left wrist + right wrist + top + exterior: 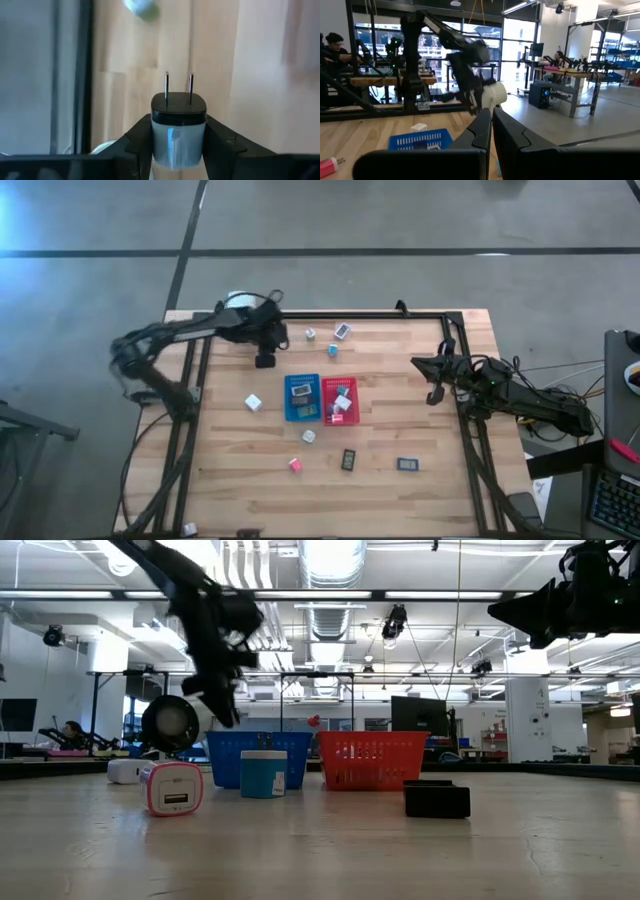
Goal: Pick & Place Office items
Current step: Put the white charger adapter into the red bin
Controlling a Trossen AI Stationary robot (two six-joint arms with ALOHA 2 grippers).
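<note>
Bare wood rings the blue tray (302, 398) and red tray (340, 402), scattered office items (253, 402) aside

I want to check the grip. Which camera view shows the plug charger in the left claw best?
The left wrist view: the charger fills it, prongs forward, clamped between both fingers. The high view hides it under the left claw; low and right wrist views show it unclearly.

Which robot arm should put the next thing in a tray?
The left. Its hand already grips a small white plug, lifted near the table's far-left part. The right hand is shut, holds nothing and waits at the right edge.
</note>
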